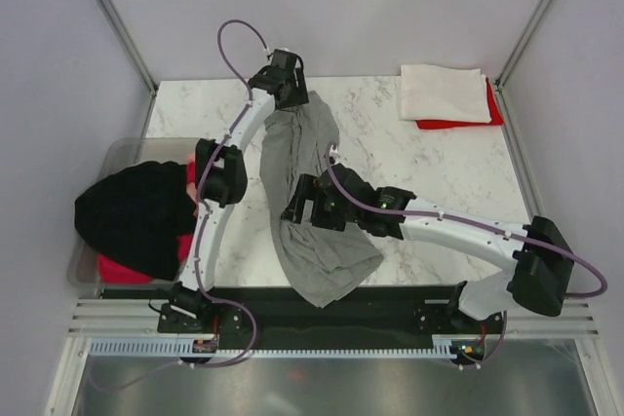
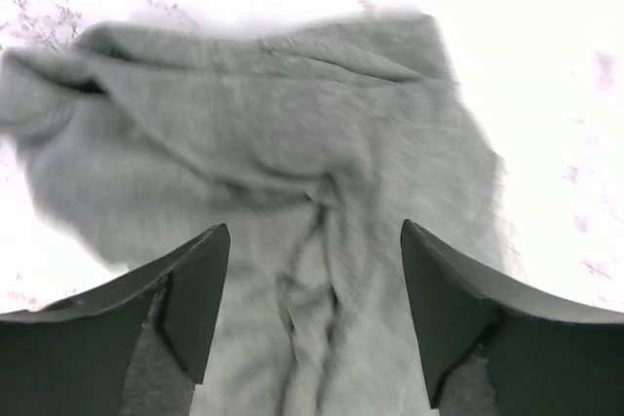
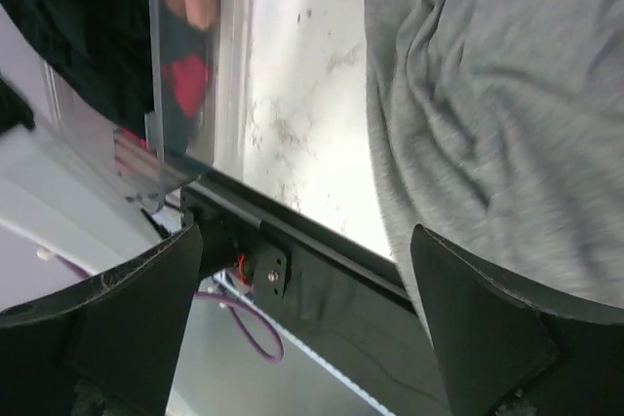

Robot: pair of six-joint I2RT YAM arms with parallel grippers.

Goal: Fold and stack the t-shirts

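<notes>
Your tub (image 1: 86,278) at the left holds a black shirt (image 1: 132,216) and a pink one (image 1: 122,268). Next, your left claw (image 2: 314,241) hovers part-open and empty over the far end of the grey shirt (image 1: 312,250), which lies bunched lengthwise on the worktop (image 1: 409,172), its near end hanging over the edge. Your right claw (image 3: 304,236) stands wide and empty by that near part, so a pinch could catch several layers or drag the shirt off; the white shirt (image 1: 444,93) sits on the red shirt (image 1: 458,124), far right.

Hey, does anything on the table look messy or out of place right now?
Yes. The grey shirt lies bunched in a long twist, its near end hanging over the table's front edge. The black shirt bulges over the tub's rim. The white shirt folded on the red one looks tidy.
</notes>
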